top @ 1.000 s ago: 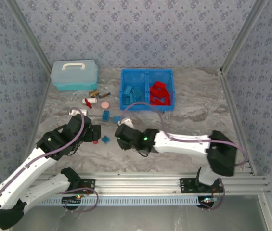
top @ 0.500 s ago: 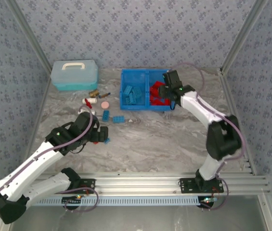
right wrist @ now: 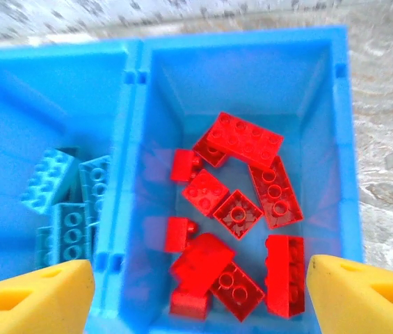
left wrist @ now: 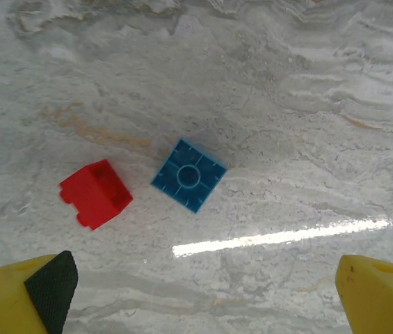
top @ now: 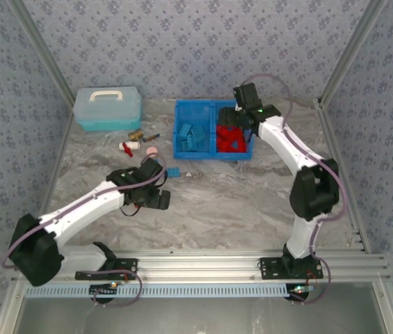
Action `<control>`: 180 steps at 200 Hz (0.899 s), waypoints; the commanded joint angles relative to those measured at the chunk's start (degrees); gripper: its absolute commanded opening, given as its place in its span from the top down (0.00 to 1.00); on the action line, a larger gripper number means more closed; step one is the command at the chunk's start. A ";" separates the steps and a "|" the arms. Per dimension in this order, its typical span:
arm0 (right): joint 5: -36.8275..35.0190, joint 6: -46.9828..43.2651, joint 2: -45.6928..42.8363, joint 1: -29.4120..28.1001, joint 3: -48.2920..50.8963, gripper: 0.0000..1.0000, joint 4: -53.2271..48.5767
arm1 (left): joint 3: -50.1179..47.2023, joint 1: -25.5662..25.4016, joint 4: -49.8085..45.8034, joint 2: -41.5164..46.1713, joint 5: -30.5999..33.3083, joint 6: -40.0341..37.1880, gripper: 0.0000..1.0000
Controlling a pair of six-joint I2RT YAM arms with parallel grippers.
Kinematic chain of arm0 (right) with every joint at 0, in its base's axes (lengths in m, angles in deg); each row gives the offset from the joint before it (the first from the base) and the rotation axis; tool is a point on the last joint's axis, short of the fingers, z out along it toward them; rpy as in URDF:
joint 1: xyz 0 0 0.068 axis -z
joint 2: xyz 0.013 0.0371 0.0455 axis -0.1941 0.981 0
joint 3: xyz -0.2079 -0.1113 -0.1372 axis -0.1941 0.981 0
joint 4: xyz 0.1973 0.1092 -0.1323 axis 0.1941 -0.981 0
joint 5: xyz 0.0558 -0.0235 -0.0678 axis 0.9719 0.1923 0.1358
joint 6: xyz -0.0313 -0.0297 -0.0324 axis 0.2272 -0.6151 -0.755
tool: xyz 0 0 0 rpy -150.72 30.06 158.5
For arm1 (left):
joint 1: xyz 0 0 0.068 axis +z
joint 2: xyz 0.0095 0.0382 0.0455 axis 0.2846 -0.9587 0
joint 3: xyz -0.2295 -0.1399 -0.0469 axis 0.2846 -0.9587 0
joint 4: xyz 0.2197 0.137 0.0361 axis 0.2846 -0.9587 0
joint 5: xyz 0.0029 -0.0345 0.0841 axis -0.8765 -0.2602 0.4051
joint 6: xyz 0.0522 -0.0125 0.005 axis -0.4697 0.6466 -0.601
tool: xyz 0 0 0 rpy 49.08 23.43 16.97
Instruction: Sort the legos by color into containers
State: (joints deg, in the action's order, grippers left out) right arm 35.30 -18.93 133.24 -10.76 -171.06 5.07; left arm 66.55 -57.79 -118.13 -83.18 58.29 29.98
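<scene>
Left pincer [left wrist: 203,296] agape, face down; right pincer [right wrist: 199,292] agape, far forward

The top camera looks steeply down from the near edge, covering the whole table [top: 252,202]. The 2 wrist cameras face down, close; the right one shares the blue bin [right wrist: 132,139] with it.

Bright blue bin [right wrist: 133,139], red legos [right wrist: 246,141], mid-blue legos [right wrist: 71,223], grey-veined marble surface [left wrist: 286,104], pale blue box [top: 107,111], seemingly pink disc [top: 152,150].

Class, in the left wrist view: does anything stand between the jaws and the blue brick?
Nothing visible. Only bare table lies between the left gripper and the blue brick; the red brick sits apart, beside it.
</scene>
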 commanded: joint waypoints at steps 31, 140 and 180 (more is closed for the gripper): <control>4.66 -1.25 -26.32 -4.30 16.78 0.11 0.87 | 0.74 0.32 7.29 -11.47 1.71 -6.35 0.13; 2.52 3.75 -45.17 -6.99 24.77 0.03 -2.34 | -2.03 0.21 11.17 -14.26 0.58 -1.86 0.62; 1.45 6.89 -48.87 -8.37 26.56 0.02 -2.44 | 8.87 -0.31 13.04 -7.18 -3.69 -3.06 0.69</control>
State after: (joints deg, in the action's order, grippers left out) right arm 38.05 -15.15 87.45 -17.89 -145.51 3.73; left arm 66.81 -57.79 -107.75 -94.55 57.11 27.29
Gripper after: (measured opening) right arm 0.972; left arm 0.337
